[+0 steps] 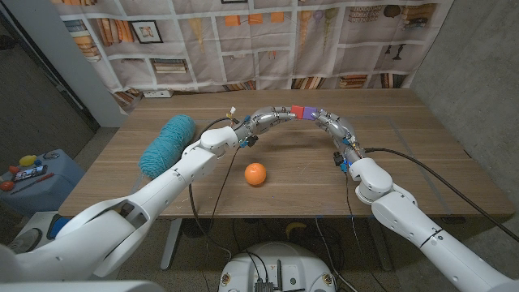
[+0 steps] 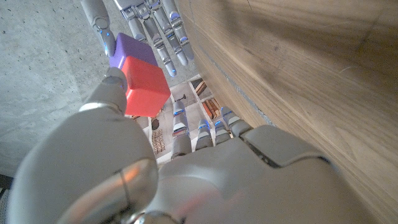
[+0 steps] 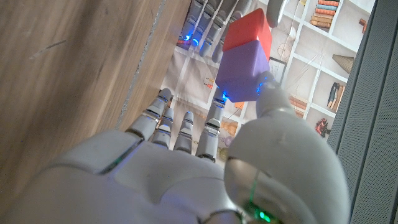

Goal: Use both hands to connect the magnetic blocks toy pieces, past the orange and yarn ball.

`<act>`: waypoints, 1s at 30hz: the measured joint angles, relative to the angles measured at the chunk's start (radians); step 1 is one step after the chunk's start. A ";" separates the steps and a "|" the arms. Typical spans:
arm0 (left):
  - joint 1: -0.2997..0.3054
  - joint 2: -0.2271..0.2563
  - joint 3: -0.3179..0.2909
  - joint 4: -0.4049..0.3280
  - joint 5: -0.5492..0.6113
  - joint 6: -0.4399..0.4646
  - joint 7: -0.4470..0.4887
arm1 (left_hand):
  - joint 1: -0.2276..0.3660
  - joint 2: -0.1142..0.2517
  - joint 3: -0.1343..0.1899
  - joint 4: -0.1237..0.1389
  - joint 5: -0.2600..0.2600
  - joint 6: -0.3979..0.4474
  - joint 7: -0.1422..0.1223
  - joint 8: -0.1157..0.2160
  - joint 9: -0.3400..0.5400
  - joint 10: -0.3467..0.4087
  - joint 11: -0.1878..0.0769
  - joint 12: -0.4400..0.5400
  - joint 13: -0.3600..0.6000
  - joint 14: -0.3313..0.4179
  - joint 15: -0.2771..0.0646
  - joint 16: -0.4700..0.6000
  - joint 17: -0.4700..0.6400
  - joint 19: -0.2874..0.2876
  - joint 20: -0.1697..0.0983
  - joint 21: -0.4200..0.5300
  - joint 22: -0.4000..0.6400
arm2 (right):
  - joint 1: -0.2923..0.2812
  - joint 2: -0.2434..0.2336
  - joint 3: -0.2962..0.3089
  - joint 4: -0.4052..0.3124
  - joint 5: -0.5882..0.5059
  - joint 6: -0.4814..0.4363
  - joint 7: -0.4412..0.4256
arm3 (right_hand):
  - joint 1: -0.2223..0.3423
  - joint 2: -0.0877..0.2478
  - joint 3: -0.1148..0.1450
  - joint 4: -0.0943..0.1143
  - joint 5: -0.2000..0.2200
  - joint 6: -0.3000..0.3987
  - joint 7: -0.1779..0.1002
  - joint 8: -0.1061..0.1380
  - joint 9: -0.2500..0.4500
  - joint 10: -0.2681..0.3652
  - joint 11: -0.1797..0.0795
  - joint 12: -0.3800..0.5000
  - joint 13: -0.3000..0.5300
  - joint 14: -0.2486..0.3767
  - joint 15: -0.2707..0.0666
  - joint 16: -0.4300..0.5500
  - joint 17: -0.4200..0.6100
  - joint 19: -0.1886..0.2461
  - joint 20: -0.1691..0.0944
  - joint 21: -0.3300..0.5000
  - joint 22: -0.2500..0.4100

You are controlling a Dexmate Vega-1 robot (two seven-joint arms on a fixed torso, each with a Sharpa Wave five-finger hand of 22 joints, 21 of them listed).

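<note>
- Two blocks, the red block (image 1: 297,111) and the purple block (image 1: 308,113), sit face to face and touching, lifted off the worktop (image 1: 422,162) between my two hands.
- My left hand (image 1: 272,118) has the red block; in the left wrist view I see that block (image 2: 146,87) pinched between the thumb and the fingers (image 2: 180,134), with the purple one (image 2: 132,50) joined to its far face.
- My right hand (image 1: 331,123) has the purple block; in the right wrist view that block (image 3: 244,68) sits just past my thumb tip, my fingers (image 3: 186,127) curled beside it, and the red block (image 3: 247,30) stuck on its far side.
- Both hands' fingers are closed only as far as the blocks allow; the fingertips of one hand reach close to those of the other across the joined pair.
- From the head view, the orange (image 1: 255,173) lies on the worktop on the near side of my fingers, roughly under the gap between the two arms and well apart from the blocks.
- Off beside my left forearm, further from the fingers, lies the teal yarn ball (image 1: 167,144), resting on the worktop near its left edge.
- Beyond my fingers hangs a printed bookshelf backdrop (image 1: 268,40) behind the worktop's far edge.
</note>
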 measured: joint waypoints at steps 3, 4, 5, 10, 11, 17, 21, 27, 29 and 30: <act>-0.002 -0.001 0.000 0.005 -0.002 -0.002 -0.003 | -0.005 -0.005 0.000 0.000 0.000 -0.018 0.003 0.000 0.000 -0.005 0.005 0.000 0.000 -0.008 0.008 0.000 0.000 -0.007 0.000 0.000 0.000 | 0.000 0.001 0.000 0.002 0.000 0.000 -0.001 | 0.000 0.000 0.000 0.000 0.004 0.000 0.000 0.000 0.000 0.000 0.000 0.000 0.000 0.000 0.000 0.000 0.000 0.000 0.000 0.000 0.000; -0.002 -0.002 -0.001 0.007 -0.005 -0.004 -0.006 | -0.005 -0.005 -0.002 0.002 0.000 -0.020 0.006 0.000 0.000 -0.007 0.007 0.000 0.001 -0.011 0.011 0.000 0.000 -0.012 0.004 0.000 0.000 | 0.000 0.001 0.000 0.002 0.000 0.000 -0.001 | 0.000 0.000 0.000 0.000 0.004 0.000 0.000 0.000 0.000 0.000 0.000 0.000 0.000 0.000 0.000 -0.004 0.000 0.000 0.000 0.000 0.000; -0.003 -0.003 -0.001 0.009 -0.007 -0.007 -0.010 | -0.005 -0.005 -0.004 0.004 0.000 -0.026 0.006 0.000 0.000 -0.012 0.010 0.000 0.003 -0.015 0.009 0.000 0.000 -0.017 0.008 0.000 0.000 | 0.000 0.002 0.000 0.004 0.000 0.000 -0.001 | 0.000 0.000 0.000 0.000 0.004 0.000 0.000 0.000 0.000 0.000 0.000 0.000 0.000 0.000 0.000 -0.004 0.000 0.000 0.000 0.000 0.000; -0.006 -0.003 -0.007 0.016 -0.013 -0.012 -0.018 | -0.012 -0.012 -0.008 0.008 0.000 -0.048 0.009 0.000 0.000 -0.032 0.018 -0.004 0.005 -0.037 0.022 0.000 0.000 -0.039 0.014 0.000 0.000 | 0.002 0.003 0.001 0.008 -0.001 0.002 -0.001 | 0.000 0.000 -0.001 -0.001 0.004 0.000 0.000 0.000 0.000 0.000 0.000 0.000 0.000 0.000 0.000 -0.004 0.000 0.000 0.000 0.000 0.000; -0.007 -0.003 -0.009 0.018 -0.013 -0.012 -0.018 | -0.017 -0.017 -0.008 0.008 0.000 -0.048 0.008 0.000 0.000 -0.037 0.016 -0.004 0.005 -0.039 0.025 0.000 0.000 -0.039 0.014 0.000 0.000 | 0.002 0.003 0.001 0.008 -0.001 0.002 -0.001 | 0.000 0.000 -0.001 -0.001 0.004 0.000 0.000 0.000 0.000 0.000 0.000 0.000 0.000 0.000 0.000 -0.004 0.000 0.000 0.000 0.000 0.000; -0.009 0.003 -0.020 0.019 -0.021 -0.022 -0.022 | -0.024 -0.010 -0.012 0.012 -0.004 -0.064 0.010 0.000 0.000 -0.046 0.021 -0.004 0.002 -0.052 0.026 0.000 0.000 -0.052 0.015 -0.006 0.000 | 0.007 0.000 0.005 0.010 -0.002 0.002 -0.001 | 0.000 0.000 -0.002 -0.002 0.004 0.000 0.000 0.000 0.000 0.000 0.000 0.000 0.000 0.000 0.000 -0.004 0.000 0.000 0.000 0.000 0.000; -0.009 0.007 -0.025 0.018 -0.024 -0.023 -0.022 | -0.036 -0.009 -0.012 0.012 -0.004 -0.073 0.013 0.000 -0.005 -0.057 0.021 -0.004 0.002 -0.064 0.028 0.000 0.000 -0.066 0.016 -0.006 0.000 | 0.009 -0.006 0.009 0.009 -0.003 -0.001 0.000 | 0.000 0.000 -0.003 -0.003 0.004 0.000 0.000 0.000 -0.005 0.000 0.000 0.000 0.000 0.000 0.000 -0.004 0.000 0.000 0.000 0.000 0.000; -0.008 0.019 -0.036 0.001 -0.033 -0.022 -0.020 | -0.041 -0.003 -0.015 0.015 -0.004 -0.086 0.014 0.000 -0.005 -0.064 0.028 -0.004 0.002 -0.065 0.030 0.000 0.000 -0.080 0.020 -0.006 0.000 | 0.010 -0.017 0.014 0.003 -0.003 -0.010 0.004 | 0.000 0.000 -0.003 -0.003 0.003 0.000 0.000 0.000 -0.005 0.000 0.000 0.000 0.000 0.000 0.000 -0.003 0.000 0.000 0.000 0.000 0.001; -0.006 0.022 -0.038 -0.004 -0.036 -0.019 -0.019 | -0.046 0.001 -0.016 0.016 -0.004 -0.092 0.020 0.000 -0.005 -0.070 0.033 -0.004 0.002 -0.070 0.034 0.000 0.000 -0.085 0.025 -0.006 0.000 | 0.010 -0.021 0.016 0.000 -0.003 -0.013 0.005 | 0.000 0.000 -0.004 -0.004 0.003 0.000 0.000 0.000 -0.005 0.000 0.000 0.000 0.000 0.000 0.000 -0.003 0.000 0.000 0.000 0.000 0.001; -0.004 0.025 -0.039 -0.006 -0.037 -0.017 -0.019 | -0.048 0.000 -0.016 0.016 -0.004 -0.097 0.017 0.000 -0.005 -0.073 0.030 -0.004 0.002 -0.071 0.035 0.000 0.000 -0.091 0.025 -0.006 0.000 | 0.010 -0.023 0.017 -0.001 -0.004 -0.015 0.005 | 0.000 0.000 -0.004 -0.004 0.003 0.000 0.000 0.000 -0.005 0.000 0.000 0.000 0.000 0.000 0.000 -0.003 0.000 0.000 0.000 0.000 0.001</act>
